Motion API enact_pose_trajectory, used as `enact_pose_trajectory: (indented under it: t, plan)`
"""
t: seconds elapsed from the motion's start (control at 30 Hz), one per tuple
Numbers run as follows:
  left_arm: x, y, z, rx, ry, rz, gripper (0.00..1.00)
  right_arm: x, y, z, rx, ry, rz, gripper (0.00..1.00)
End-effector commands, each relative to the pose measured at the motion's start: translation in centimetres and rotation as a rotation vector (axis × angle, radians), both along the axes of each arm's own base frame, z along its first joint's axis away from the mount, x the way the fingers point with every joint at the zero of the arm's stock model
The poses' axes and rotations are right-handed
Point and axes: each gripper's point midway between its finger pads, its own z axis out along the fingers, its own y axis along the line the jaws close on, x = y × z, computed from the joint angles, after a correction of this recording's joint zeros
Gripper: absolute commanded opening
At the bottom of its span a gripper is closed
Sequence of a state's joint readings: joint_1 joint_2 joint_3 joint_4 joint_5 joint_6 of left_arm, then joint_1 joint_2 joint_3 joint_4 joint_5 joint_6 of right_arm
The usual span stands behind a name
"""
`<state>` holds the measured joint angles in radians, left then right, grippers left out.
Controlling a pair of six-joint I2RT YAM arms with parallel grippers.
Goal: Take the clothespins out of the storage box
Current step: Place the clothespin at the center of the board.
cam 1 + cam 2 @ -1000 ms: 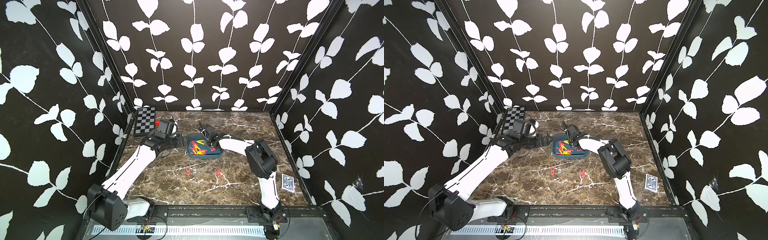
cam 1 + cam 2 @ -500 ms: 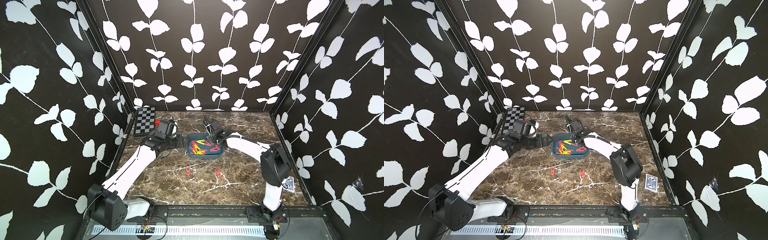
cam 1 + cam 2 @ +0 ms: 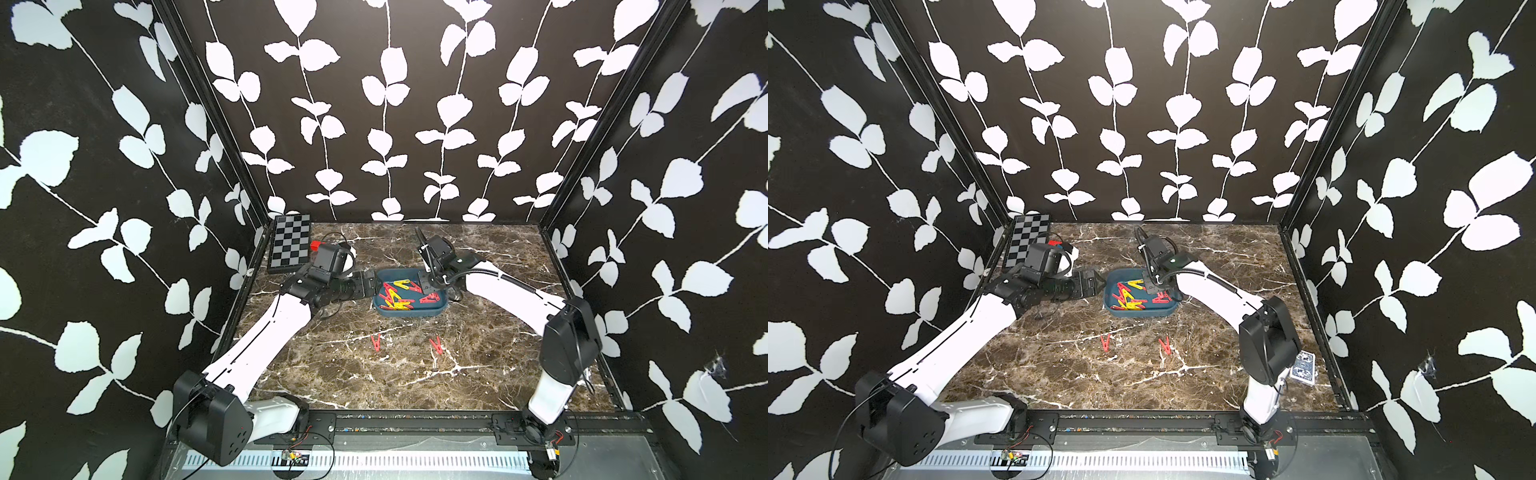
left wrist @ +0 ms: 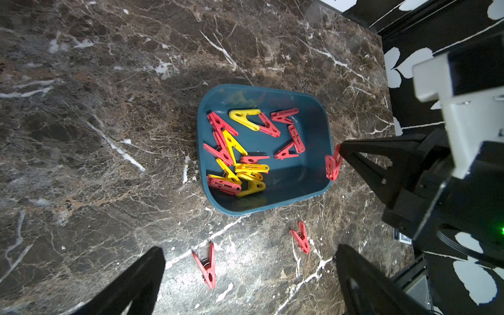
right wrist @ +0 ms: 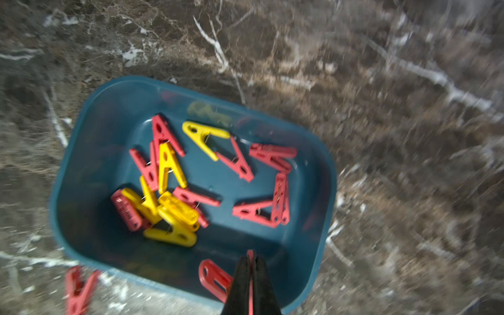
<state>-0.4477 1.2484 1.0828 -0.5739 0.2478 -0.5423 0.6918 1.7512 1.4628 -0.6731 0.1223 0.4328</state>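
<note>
Right gripper (image 5: 251, 268): clenched hard on one red plastic clothespin (image 5: 214, 278). I pinch it by one leg, and its looped end sticks out sideways past my black tapered tips.
My place: over the right end of the shallow teal-blue plastic storage box (image 3: 409, 315), close to its rim. The held peg is off the box floor.
Way out: bare ground lies on my near side, past the box's near rim. I judge that a lift and a short carry toward the near edge will do, if the peg clears the flared rim.
Already out: one red peg (image 3: 376, 343) lies near-left of the box and another red peg (image 3: 435, 345) near-right. Both lie flat on the dark brown veined marble tabletop (image 3: 478, 374).
In the box: the remaining clothespins (image 4: 237, 152), red and yellow, lie crossed and overlapping toward the left half. A few red ones lie singly toward the right.
Left gripper (image 4: 249, 252): spread wide and holding nothing, at the box's left end. It is nearer the heap than I am.
Materials: the tub is smooth and glossy with rounded corners. The pegs are hard ribbed plastic with thin wire springs, so tangled ones may drag a neighbour up.
Progress: early, I judge, since most pegs are inside the box.
</note>
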Motion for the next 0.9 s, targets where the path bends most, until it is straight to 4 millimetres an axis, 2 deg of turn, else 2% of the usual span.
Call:
enact_pose_trajectory:
  t: [0.0, 0.13, 0.23, 0.4, 0.47, 0.57, 0.73, 0.87]
  plan:
    - [-0.8, -0.1, 0.3, -0.006, -0.021, -0.052, 0.99, -2.5, -0.1, -0.4, 0.117, 0.097, -0.120, 0.00]
    - [-1.1, -0.2, 0.2, -0.004, -0.009, -0.092, 0.99, -3.6, -0.7, -0.9, 0.135, 0.128, -0.186, 0.00]
    - [-1.4, -0.2, 0.3, -0.003, -0.006, -0.115, 0.99, -4.9, -0.4, -1.4, 0.137, 0.163, -0.210, 0.00]
    - [-1.9, 0.3, 0.2, 0.007, -0.001, -0.133, 0.99, -7.1, 0.2, -3.7, 0.097, 0.239, -0.238, 0.00]
    - [-1.8, 0.7, 0.1, 0.017, -0.004, -0.122, 0.99, -8.4, 0.1, -5.5, 0.077, 0.284, -0.247, 0.00]
    - [-1.7, 1.1, 0.2, 0.014, -0.012, -0.101, 0.99, -9.6, 0.2, -6.6, 0.059, 0.315, -0.251, 0.00]
    - [-1.6, 1.2, 0.2, 0.002, -0.007, -0.085, 0.99, -10.8, 0.3, -8.5, 0.036, 0.374, -0.249, 0.00]
    - [-1.6, 1.2, 0.0, 0.000, -0.004, -0.076, 0.99, -11.0, 0.8, -9.4, 0.026, 0.397, -0.233, 0.00]
